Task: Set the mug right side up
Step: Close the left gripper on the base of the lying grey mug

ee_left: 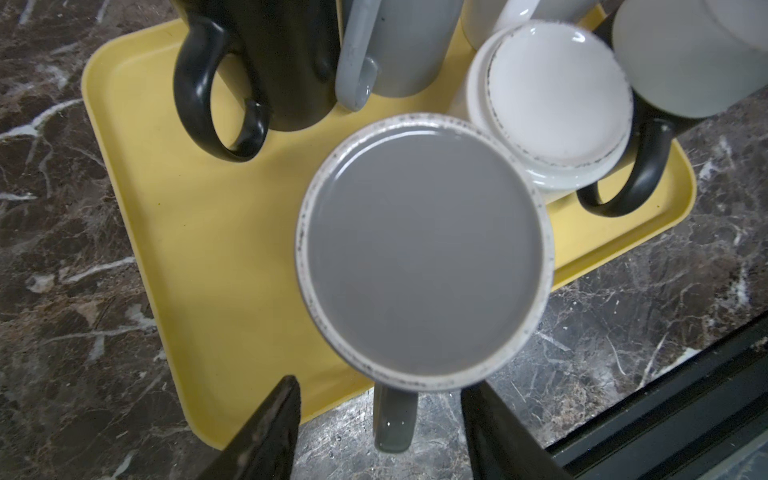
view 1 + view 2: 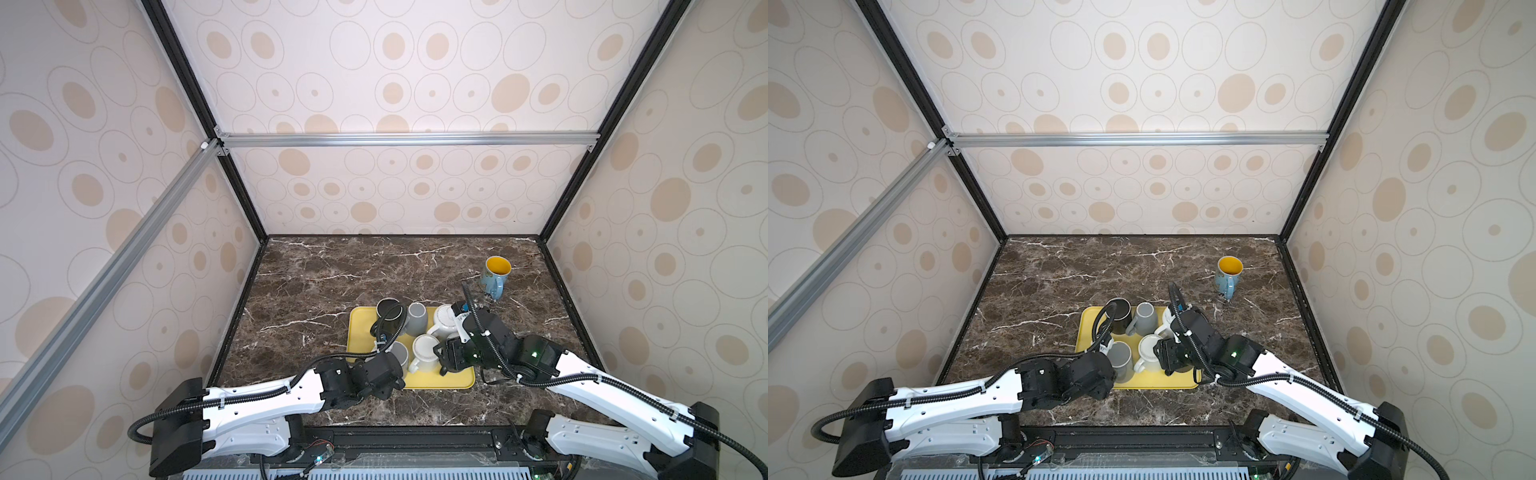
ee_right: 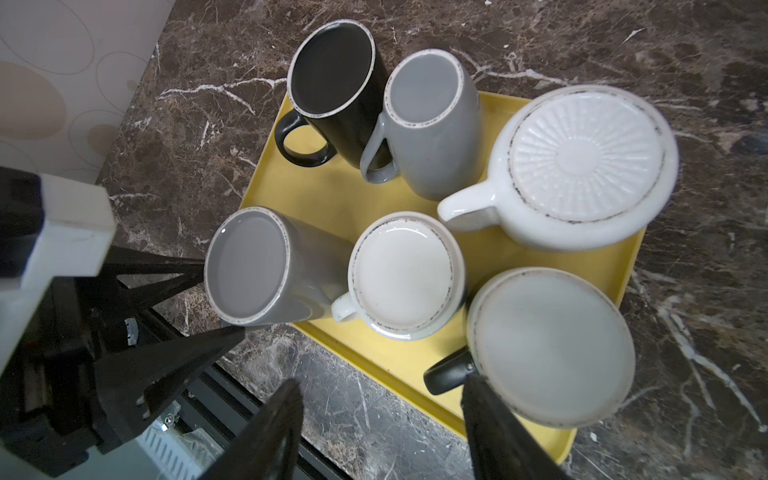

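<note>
Jaws half open, empty: left gripper (image 1: 378, 382) straddles the handle of grey mug (image 1: 424, 249); right gripper (image 3: 382, 378) hovers over black-handled mug (image 3: 552, 349).

We've got the gray mug (image 2: 401, 353) sitting upside down, speckled pale base ring up, on the lower left corner of the yellow tray (image 2: 356, 332), low in the frame's middle.

Cream wallpaper (image 2: 415, 62) patterned with beige ovals lined the enclosure; aluminium rails (image 2: 407, 139) crossed above a brown marble tabletop (image 2: 332, 270).
</note>
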You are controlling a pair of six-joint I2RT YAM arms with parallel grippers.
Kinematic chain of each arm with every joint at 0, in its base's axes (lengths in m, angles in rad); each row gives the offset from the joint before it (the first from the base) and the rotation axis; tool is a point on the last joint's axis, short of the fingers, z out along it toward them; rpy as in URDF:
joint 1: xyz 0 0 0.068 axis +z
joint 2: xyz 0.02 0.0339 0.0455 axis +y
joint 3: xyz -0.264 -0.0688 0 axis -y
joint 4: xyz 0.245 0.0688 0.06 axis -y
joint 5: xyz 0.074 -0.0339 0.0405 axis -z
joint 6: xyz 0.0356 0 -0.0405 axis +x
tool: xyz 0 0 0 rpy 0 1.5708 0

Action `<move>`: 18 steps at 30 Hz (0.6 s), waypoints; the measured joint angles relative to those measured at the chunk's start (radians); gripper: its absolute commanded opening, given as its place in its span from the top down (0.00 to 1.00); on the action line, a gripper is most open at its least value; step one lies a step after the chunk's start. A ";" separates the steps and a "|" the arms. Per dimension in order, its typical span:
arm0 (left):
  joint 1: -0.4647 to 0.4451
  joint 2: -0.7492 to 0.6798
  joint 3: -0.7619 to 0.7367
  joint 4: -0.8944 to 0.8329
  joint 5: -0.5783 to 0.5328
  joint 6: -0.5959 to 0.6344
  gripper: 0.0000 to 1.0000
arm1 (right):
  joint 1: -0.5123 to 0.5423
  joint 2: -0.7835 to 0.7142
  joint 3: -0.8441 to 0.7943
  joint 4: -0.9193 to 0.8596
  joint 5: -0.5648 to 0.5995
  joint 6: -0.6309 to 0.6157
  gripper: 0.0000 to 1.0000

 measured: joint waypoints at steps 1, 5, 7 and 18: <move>0.000 0.003 0.000 0.000 0.003 0.002 0.38 | 0.000 0.000 -0.005 0.005 0.000 0.001 0.36; -0.001 0.018 0.004 0.004 0.013 0.011 0.39 | 0.000 0.000 -0.032 0.022 0.001 0.004 0.36; -0.001 0.023 0.004 0.009 0.017 0.016 0.39 | 0.001 0.000 -0.043 0.023 0.002 0.004 0.36; -0.001 0.056 0.004 0.064 0.025 0.035 0.43 | 0.001 -0.019 -0.053 0.027 0.027 0.000 0.37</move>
